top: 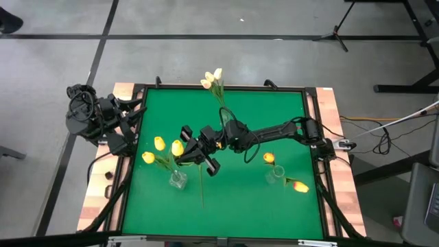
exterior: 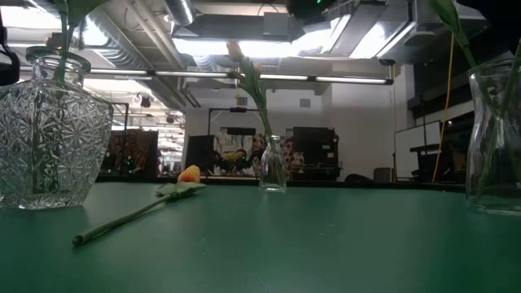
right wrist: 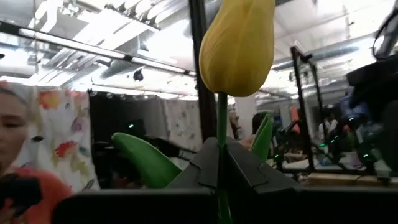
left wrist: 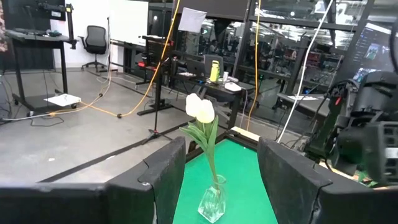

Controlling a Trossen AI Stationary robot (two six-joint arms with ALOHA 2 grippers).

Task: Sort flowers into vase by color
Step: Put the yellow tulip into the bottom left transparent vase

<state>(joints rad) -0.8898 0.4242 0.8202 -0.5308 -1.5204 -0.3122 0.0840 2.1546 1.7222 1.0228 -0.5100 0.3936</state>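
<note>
Your right gripper [right wrist: 219,163] is pinching the stem of a yellow tulip [right wrist: 237,45], holding it up by the vase [top: 178,180] with the other yellow flowers [top: 159,144]. You are carrying it there; next you need to drop the stem into the neck. Your right arm is reaching far across the table. Your left gripper [left wrist: 221,186] is waiting, half open, at the table's left edge.

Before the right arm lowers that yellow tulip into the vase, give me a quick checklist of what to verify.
1. Right hand shut on the yellow tulip stem: ok.
2. Tulip head clear above the fingers: ok.
3. Hand over the yellow-flower vase: not ok, it sits beside it.
4. Left hand open, parked off the table's left edge: ok.
5. Orange tulip lying loose on the green mat, unsorted: not ok.
</note>
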